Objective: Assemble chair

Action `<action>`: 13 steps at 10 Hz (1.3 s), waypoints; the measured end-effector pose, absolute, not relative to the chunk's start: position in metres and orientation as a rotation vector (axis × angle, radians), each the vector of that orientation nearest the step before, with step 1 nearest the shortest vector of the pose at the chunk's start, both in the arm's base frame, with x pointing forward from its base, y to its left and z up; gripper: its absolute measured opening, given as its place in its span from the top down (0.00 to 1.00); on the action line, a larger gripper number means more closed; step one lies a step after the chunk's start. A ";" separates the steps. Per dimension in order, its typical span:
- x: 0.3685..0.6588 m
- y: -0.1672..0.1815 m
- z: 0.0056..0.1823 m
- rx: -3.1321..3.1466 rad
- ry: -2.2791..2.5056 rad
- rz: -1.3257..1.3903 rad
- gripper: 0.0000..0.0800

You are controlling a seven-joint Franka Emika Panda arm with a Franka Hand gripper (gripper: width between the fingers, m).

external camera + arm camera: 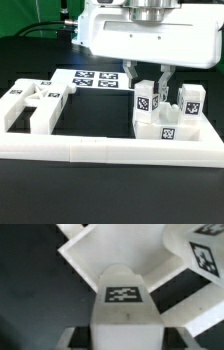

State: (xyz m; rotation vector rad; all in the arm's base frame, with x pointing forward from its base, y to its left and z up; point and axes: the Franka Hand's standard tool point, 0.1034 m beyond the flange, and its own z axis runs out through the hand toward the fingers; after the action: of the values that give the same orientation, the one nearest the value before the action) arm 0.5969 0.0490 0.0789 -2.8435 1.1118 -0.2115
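A black table (100,118) bears a long white border rail (110,152) across the front, the marker board (95,80) behind, and tagged white chair parts (30,105) grouped at the exterior view's left and in the rail's right corner.

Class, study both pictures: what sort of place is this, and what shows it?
Probably a robotics lab bench: a robot gripper grips one of several white tagged chair parts on a black table, with a marker board lying flat behind.

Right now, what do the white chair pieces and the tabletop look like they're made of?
Chair pieces: probably hard plastic, matte white, with crisp blocky edges and printed tags. Tabletop: dark, dull, nonreflective; possibly cloth or a mat, can't tell.
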 end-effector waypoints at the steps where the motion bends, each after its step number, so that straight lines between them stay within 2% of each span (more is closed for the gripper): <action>1: 0.596 0.050 0.079 -2.767 1.257 -0.227 0.64; 9: 0.594 0.053 0.080 -2.262 1.977 -0.182 0.64; 10: 0.593 0.054 0.079 -2.205 2.027 -0.169 0.55; 11: 0.593 0.055 0.078 -2.236 1.997 -0.171 0.55; 12: 0.593 0.055 0.078 -2.251 1.981 -0.172 0.31; 13: 0.592 0.056 0.078 -2.275 1.960 -0.166 0.21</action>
State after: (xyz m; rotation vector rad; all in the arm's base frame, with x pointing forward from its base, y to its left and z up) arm 0.5922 0.0561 0.0776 -2.2752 1.9601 -0.1659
